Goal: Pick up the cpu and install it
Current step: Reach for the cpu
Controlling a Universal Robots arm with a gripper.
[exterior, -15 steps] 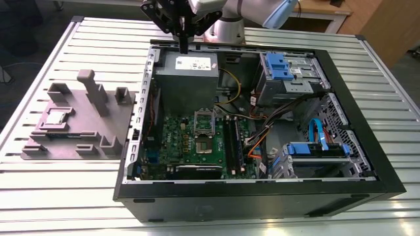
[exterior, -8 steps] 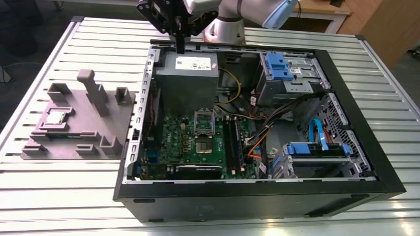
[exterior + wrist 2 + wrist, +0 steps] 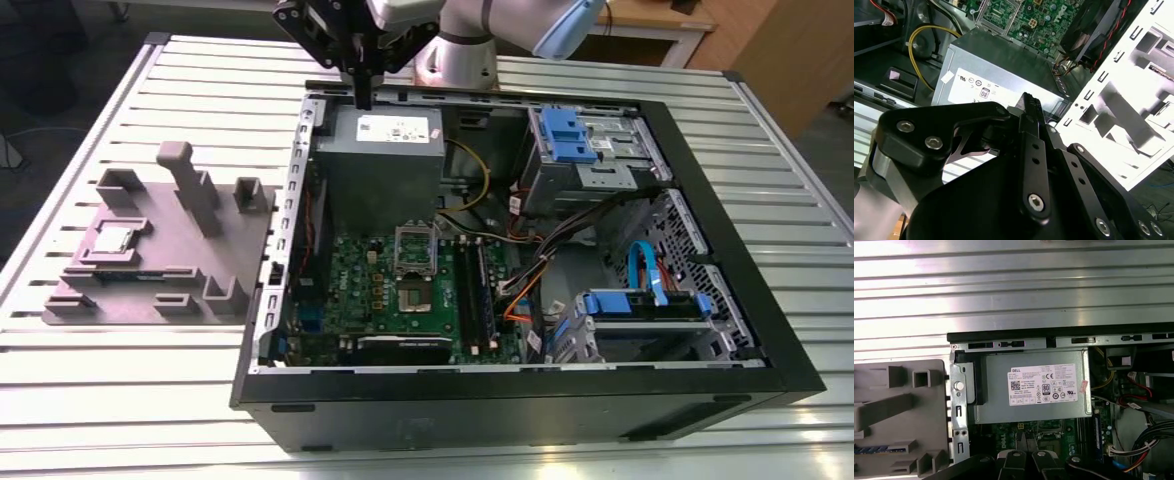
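The cpu (image 3: 114, 239) is a small silvery square lying flat in a recess of the grey fixture (image 3: 160, 262), at the exterior view's left. My gripper (image 3: 362, 98) hangs above the back edge of the open computer case (image 3: 534, 400), over the grey power supply box (image 3: 380, 150), far from the cpu. Its black fingers (image 3: 1028, 107) are pressed together with nothing between them. The motherboard socket (image 3: 415, 299) lies in the middle of the green board, with its hinged frame (image 3: 414, 248) raised just behind it.
Long black memory sticks (image 3: 477, 290) stand beside the socket. Drive cages with blue clips (image 3: 577, 135) and loose cables (image 3: 561, 235) fill the case's right side. In the first wrist view the labelled power supply (image 3: 1041, 385) sits beside the fixture (image 3: 899, 410). A slatted metal table (image 3: 120, 400) carries everything.
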